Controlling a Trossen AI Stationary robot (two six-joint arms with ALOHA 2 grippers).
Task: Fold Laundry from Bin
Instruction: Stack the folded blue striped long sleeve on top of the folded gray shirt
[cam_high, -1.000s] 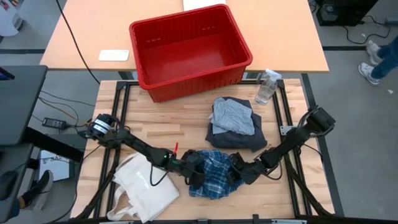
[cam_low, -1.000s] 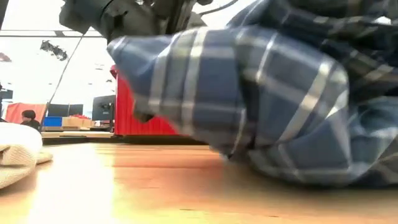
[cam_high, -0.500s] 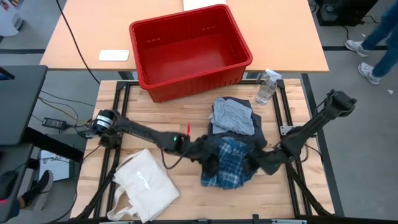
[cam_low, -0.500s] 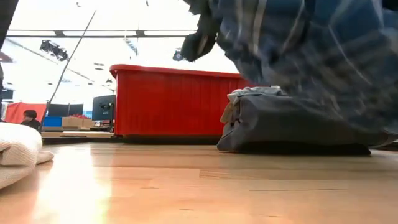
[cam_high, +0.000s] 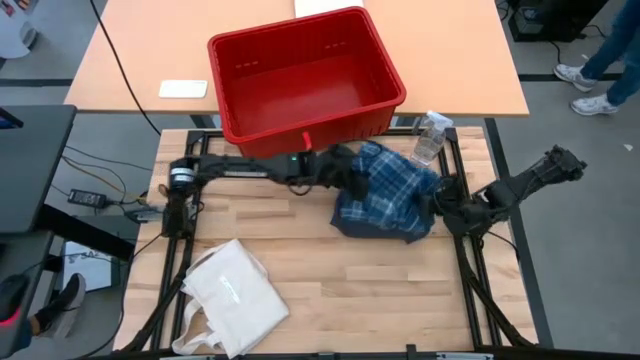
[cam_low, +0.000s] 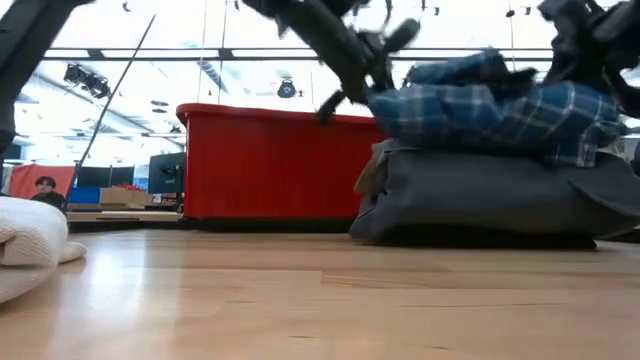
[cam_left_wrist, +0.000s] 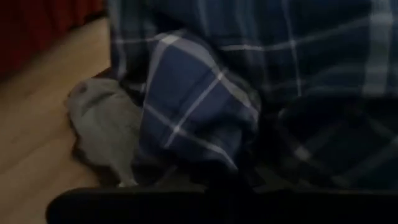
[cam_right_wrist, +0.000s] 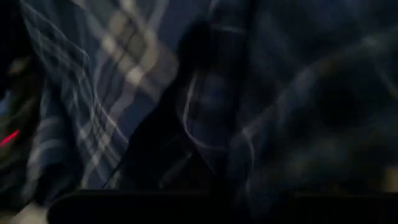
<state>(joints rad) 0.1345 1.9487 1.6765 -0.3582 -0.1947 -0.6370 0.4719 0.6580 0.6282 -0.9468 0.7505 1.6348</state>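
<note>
The folded blue-and-white plaid shirt (cam_high: 392, 180) lies on top of a stack of dark grey garments (cam_high: 385, 225) at the table's right middle; the low view shows the plaid shirt (cam_low: 500, 105) resting on the grey stack (cam_low: 480, 195). My left gripper (cam_high: 352, 178) is at the shirt's left end and my right gripper (cam_high: 443, 205) at its right end, both shut on it. The red bin (cam_high: 300, 130) stands behind, on the far table, and looks empty. My left gripper holds the plaid shirt's left end (cam_low: 392, 98), coming from the table's left and slanting down. Cloth fills most of its wrist view and hides the fingertips. That end sits on the grey stack. My right gripper holds the shirt's right end (cam_high: 430, 198), coming from the table's right and slanting down. Its wrist view shows only plaid cloth (cam_right_wrist: 155, 93), so the exact hold is hidden. That end rests on the stack.
A cream tote bag (cam_high: 235, 298) lies at the near left of the table. A clear spray bottle (cam_high: 430, 137) stands at the far right, close behind the stack. A white flat object (cam_high: 183, 88) lies on the far table. Bare wood spans the near middle.
Both grippers have lifted the plaid shirt off the near middle of the table and carried it up and toward the far right. The shirt has left the tabletop and now lies across the top of the grey stack.
</note>
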